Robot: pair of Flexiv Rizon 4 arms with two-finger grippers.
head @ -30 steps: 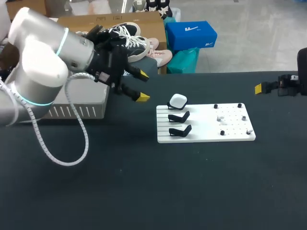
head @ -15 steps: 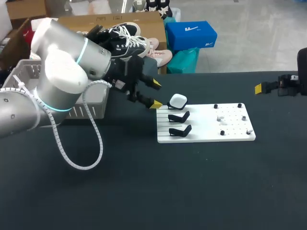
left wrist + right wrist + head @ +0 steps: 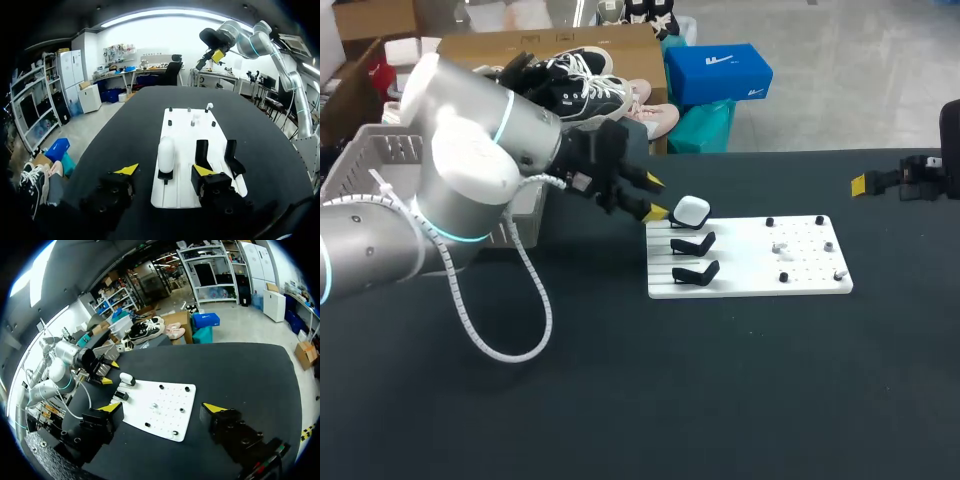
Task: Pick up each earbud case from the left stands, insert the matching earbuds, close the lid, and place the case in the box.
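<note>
Case [image 3: 691, 210], white and rounded, sits on the farthest of three black stands [image 3: 694, 243] lined up at the left end of the white board [image 3: 810, 284] on the black table [image 3: 620, 400].

From the head view you get its broad, pebble-like face. The left wrist view shows it edge-on instead, as a narrow oval. There its long axis runs away from the gripper, along the board toward the right end. You cannot tell from either view how far it leans on its cradle.

Your left gripper [image 3: 657, 198] hangs just left of the case with its fingers partly open and nothing in them. In the head view the yellow tips stand close to the case but apart from it. Only the left wrist view shows you that the case lies centred in the gap between the two tips, slightly ahead of them.

Small pegs and pale bits dot the right half of the board, too small to identify.

Your right gripper [image 3: 162, 407] sits well apart at the far right of the table. The head view shows just one yellow tip of it there. Its own wrist view shows both fingers spread wide and holding nothing, with the whole board ahead of them.
</note>
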